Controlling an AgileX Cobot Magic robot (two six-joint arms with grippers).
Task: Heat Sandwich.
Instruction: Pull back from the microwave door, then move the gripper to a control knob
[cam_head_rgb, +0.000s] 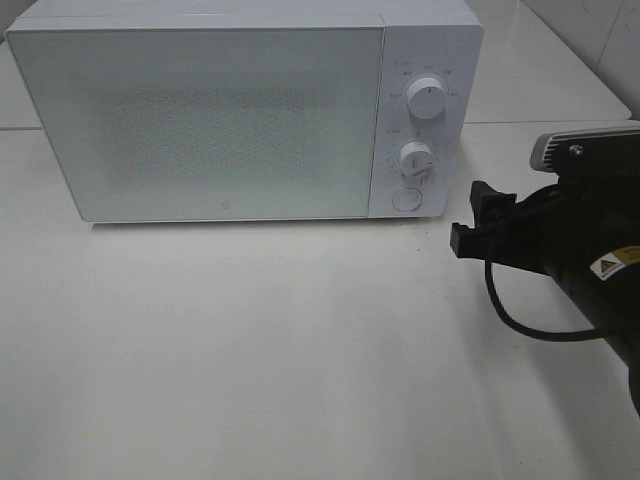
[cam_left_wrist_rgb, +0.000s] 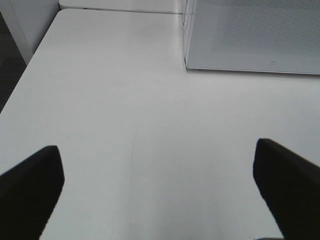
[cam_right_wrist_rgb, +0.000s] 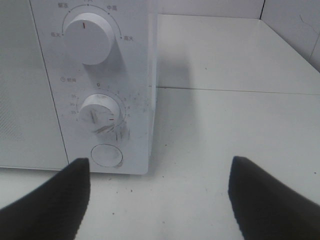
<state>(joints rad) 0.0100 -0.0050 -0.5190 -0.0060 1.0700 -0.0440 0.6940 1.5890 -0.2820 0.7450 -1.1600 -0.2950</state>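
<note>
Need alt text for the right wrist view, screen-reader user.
Close-up of the control panel of a white microwave: an upper knob, a lower knob with dark scuff marks around it, and a round button beneath. The right gripper faces it, open and empty, over a white table.

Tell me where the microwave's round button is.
High view: the round button sits low on the microwave front, right of the door, under the lower knob.
</note>
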